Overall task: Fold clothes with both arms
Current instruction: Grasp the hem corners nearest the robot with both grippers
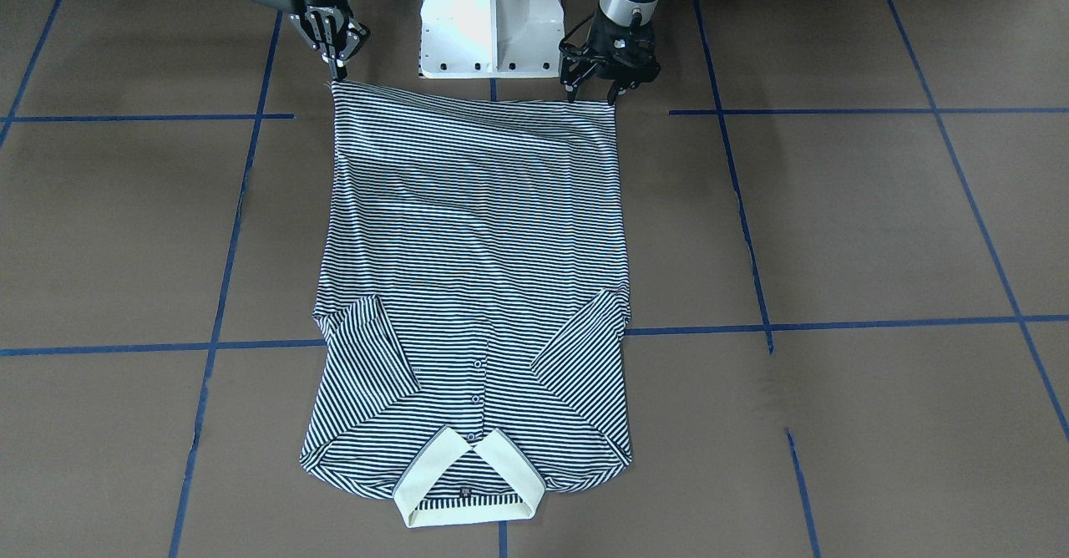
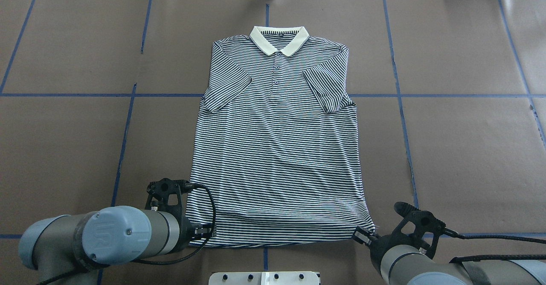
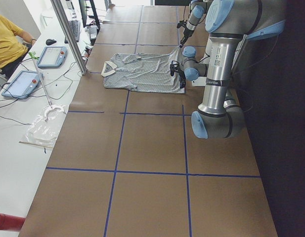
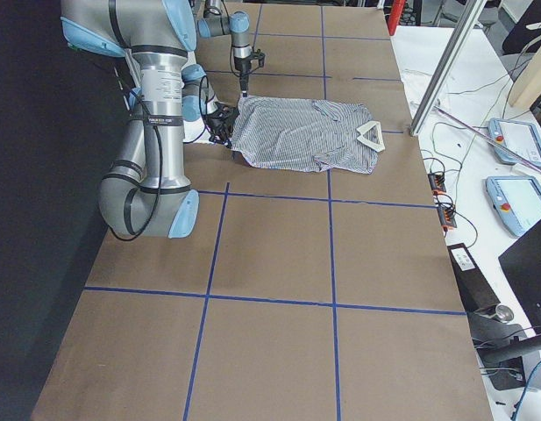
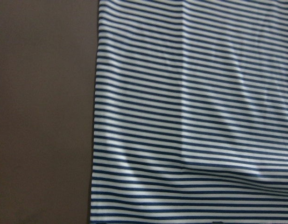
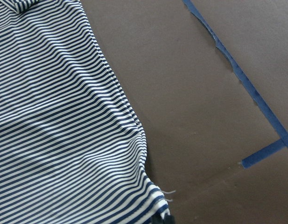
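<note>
The striped polo shirt (image 1: 476, 249) lies flat and face up on the brown table, sleeves folded in. Its cream collar (image 2: 279, 39) is on the far side from me. My right gripper (image 1: 336, 73) is at the right hem corner, fingers closed to a point on the cloth. The right wrist view shows that corner (image 6: 155, 200) drawn up toward the camera. My left gripper (image 1: 593, 97) stands at the left hem corner with fingertips (image 1: 571, 95) spread apart over the hem. The left wrist view shows only the shirt (image 5: 190, 116) beside bare table. The left arm (image 2: 115, 234) does not hide its gripper overhead.
The white pedestal base (image 1: 491, 23) stands just behind the hem. Blue tape lines (image 1: 835, 324) grid the brown table (image 2: 460, 148). A person in yellow (image 3: 6, 42), tablets (image 3: 51, 55) and a metal pole (image 3: 68, 34) are at a side bench beyond the collar end.
</note>
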Controlling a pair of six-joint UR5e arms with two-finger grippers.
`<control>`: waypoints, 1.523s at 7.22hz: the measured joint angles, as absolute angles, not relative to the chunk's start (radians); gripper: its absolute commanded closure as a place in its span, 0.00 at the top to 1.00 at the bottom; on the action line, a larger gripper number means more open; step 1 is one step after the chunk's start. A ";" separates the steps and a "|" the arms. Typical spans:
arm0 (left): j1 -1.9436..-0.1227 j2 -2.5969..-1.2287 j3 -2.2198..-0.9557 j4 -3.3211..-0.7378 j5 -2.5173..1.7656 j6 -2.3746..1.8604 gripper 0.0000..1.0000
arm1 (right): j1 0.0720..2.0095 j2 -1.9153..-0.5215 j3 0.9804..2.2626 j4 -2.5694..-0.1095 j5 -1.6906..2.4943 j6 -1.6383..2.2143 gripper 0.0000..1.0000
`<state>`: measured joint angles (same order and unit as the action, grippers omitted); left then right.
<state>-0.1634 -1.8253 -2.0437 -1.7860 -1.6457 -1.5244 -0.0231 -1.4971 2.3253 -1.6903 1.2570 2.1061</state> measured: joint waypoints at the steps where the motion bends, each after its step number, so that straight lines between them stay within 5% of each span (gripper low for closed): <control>1: -0.148 -1.821 -2.038 -1.785 -1.640 -1.541 0.61 | -0.029 -1.497 2.325 -1.690 1.255 2.107 0.00; 7: -0.132 -1.789 -2.016 -1.786 -1.636 -1.546 0.56 | -0.040 -1.497 2.326 -1.690 1.252 2.108 0.00; 8: -0.130 -1.791 -2.009 -1.787 -1.636 -1.546 0.44 | -0.041 -1.497 2.325 -1.690 1.252 2.108 0.00; 10: -0.129 -1.794 -2.005 -1.787 -1.637 -1.546 0.00 | -0.041 -1.497 2.325 -1.690 1.252 2.108 0.00; 11: -0.129 -1.795 -2.008 -1.787 -1.638 -1.546 0.00 | -0.041 -1.497 2.325 -1.690 1.252 2.108 0.00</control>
